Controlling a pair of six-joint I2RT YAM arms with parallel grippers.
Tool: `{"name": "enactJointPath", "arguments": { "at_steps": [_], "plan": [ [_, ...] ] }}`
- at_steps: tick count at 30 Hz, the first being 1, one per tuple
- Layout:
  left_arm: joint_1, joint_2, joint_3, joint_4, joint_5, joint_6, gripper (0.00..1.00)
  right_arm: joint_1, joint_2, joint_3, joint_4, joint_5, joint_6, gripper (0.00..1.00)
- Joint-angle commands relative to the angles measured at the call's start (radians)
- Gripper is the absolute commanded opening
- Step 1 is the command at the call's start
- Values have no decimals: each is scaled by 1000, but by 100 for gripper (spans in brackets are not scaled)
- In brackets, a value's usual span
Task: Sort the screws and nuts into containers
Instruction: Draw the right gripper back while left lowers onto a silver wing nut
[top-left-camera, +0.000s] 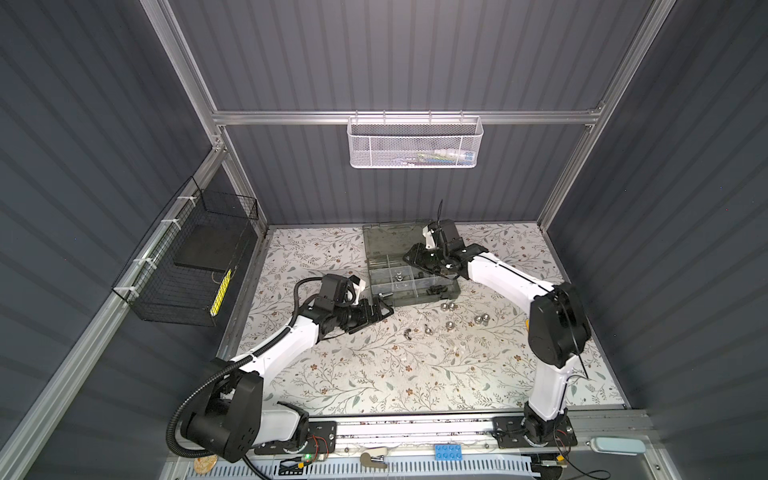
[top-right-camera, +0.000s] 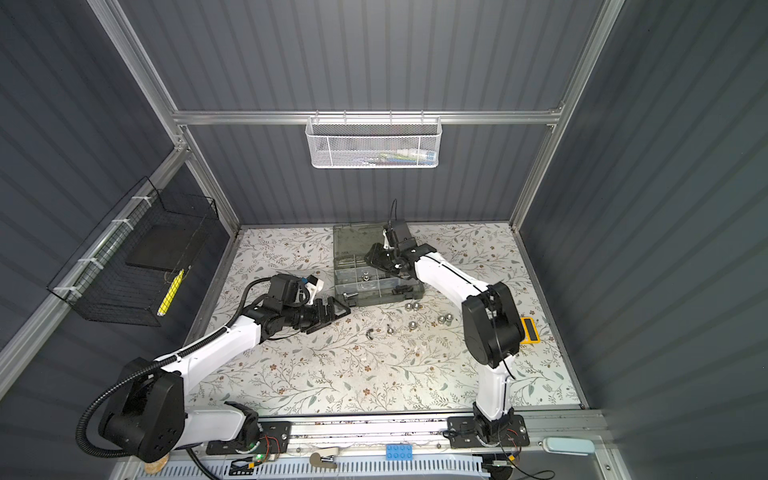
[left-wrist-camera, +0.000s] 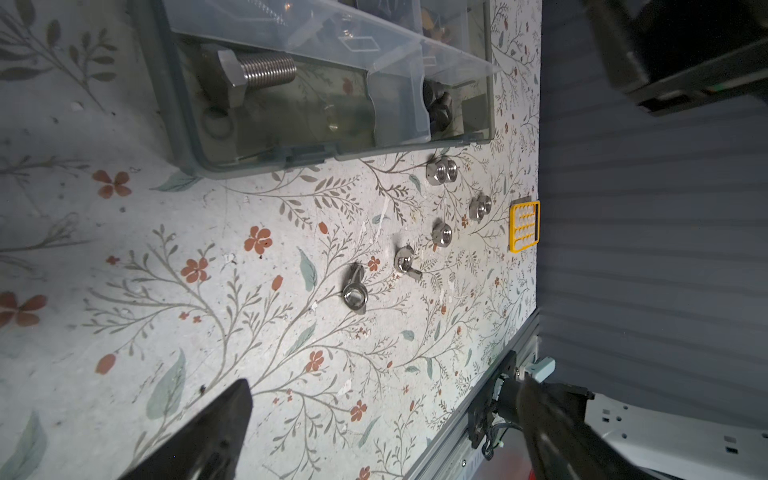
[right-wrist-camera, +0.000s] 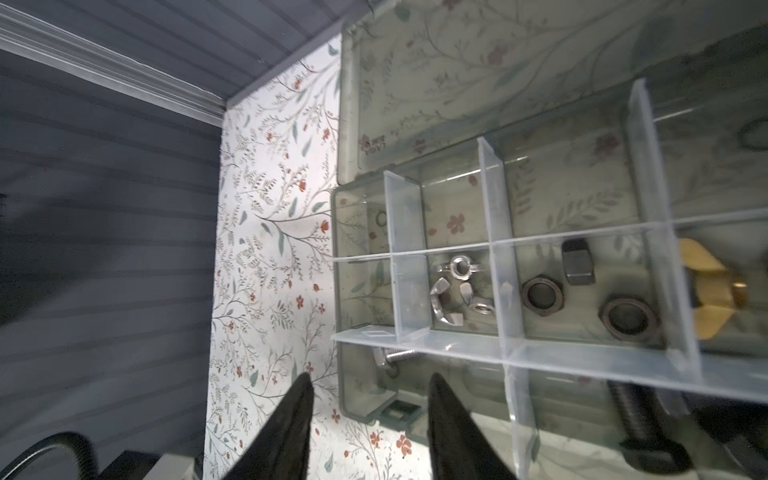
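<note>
The organiser case (top-left-camera: 419, 299) lies open at the back of the table with its lid flat behind it. In the right wrist view its containers (right-wrist-camera: 337, 299) hold silver wing nuts (right-wrist-camera: 457, 286), black hex nuts (right-wrist-camera: 542, 297), a brass piece (right-wrist-camera: 706, 286), a black bolt (right-wrist-camera: 640, 424) and a silver bolt (right-wrist-camera: 395, 356). My right gripper (right-wrist-camera: 370, 376) hovers over the case, open and empty. Several silver nuts (top-left-camera: 448, 306) and two wing nuts (left-wrist-camera: 354, 289) lie loose in front of the case. Left of them, my left gripper (left-wrist-camera: 384, 384) is wide open and holds nothing.
A yellow grid piece (left-wrist-camera: 524, 226) lies near the right wall beside my right arm. On the back wall hangs a white mesh basket (top-left-camera: 415, 143), and on the left wall a black wire basket (top-left-camera: 187, 266). A blue brick (top-left-camera: 449, 452) sits on the front rail.
</note>
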Motion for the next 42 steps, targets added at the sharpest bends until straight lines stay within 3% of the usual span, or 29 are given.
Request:
{"name": "enactJointPath", "arguments": {
  "at_steps": [1,10,15,20,30,36,42],
  "plan": [
    [-30,16,35,-101,-39,97,100,0,-85,-84,-54,41,-28,50],
    [-182,74,65,-104,-190,79,100,0,-317,-315,-90,78,-98,57],
    [-210,137,99,-107,-244,54,100,0,-433,-441,-66,76,-114,62],
    [-235,209,172,-190,-300,52,100,-1,-534,-541,-50,87,-152,71],
    [-313,319,250,-274,-447,-23,100,0,-647,-690,-27,76,-222,99],
    [-362,396,305,-287,-540,-84,99,2,-690,-752,-39,44,-246,99],
    [-405,464,365,-283,-597,-117,90,2,-765,-806,-66,17,-268,99]
  ]
}}
